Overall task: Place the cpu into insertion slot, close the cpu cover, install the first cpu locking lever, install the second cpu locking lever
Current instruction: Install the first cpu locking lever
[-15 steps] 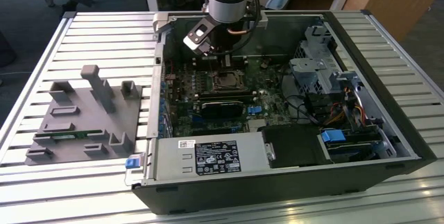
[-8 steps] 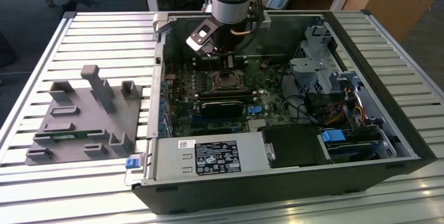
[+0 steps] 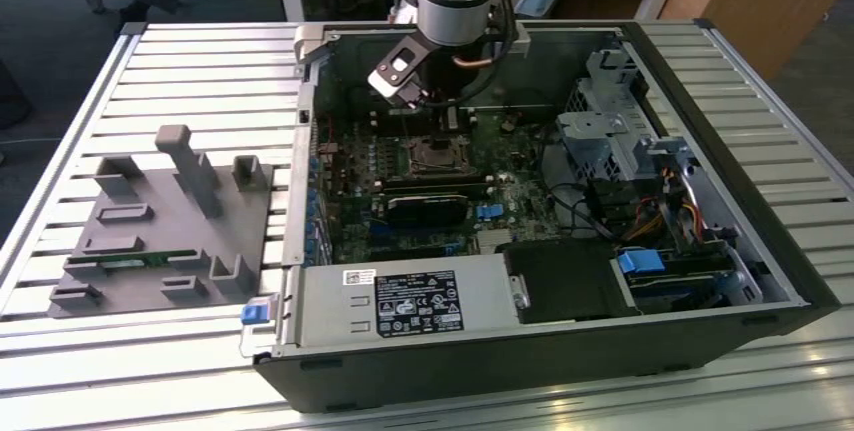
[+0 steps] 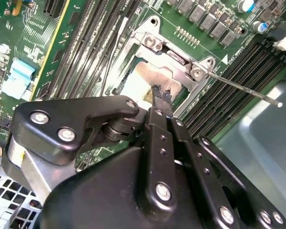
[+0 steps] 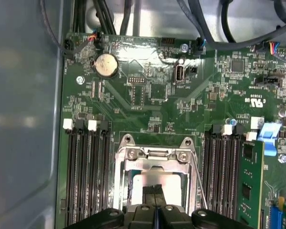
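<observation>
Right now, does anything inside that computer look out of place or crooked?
One thing: a thin metal lever sticks out at a slant from a corner of the cpu cover, across the memory slots, instead of lying along it. Nothing looks spilled or broken.

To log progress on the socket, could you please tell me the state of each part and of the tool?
cpu cover: down flat.
cpu: lying inside the cover's window.
locking lever: rod sticking out free, apparently unlatched.
tool: shut, tips over the cpu.
computer case: side open.
</observation>
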{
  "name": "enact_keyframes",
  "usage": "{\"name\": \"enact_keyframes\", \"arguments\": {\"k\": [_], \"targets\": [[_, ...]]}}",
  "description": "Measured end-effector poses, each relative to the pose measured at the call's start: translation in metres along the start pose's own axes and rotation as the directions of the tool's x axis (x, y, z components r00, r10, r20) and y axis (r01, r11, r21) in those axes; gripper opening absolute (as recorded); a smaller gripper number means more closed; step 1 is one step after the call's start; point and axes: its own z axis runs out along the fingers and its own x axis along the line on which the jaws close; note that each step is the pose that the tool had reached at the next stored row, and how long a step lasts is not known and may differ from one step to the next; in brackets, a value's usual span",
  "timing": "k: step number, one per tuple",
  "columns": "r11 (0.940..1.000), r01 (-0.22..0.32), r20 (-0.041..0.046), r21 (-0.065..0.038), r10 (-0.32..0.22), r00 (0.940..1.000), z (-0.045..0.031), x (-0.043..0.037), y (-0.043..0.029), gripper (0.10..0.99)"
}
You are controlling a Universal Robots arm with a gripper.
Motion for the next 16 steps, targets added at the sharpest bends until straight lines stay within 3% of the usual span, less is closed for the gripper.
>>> {"name": "enact_keyframes", "arguments": {"k": [16], "targets": [[1.0000,0.000,0.0000,0.000,0.000,1.0000,-0.0084,-0.0001,0.0001,0.106]]}}
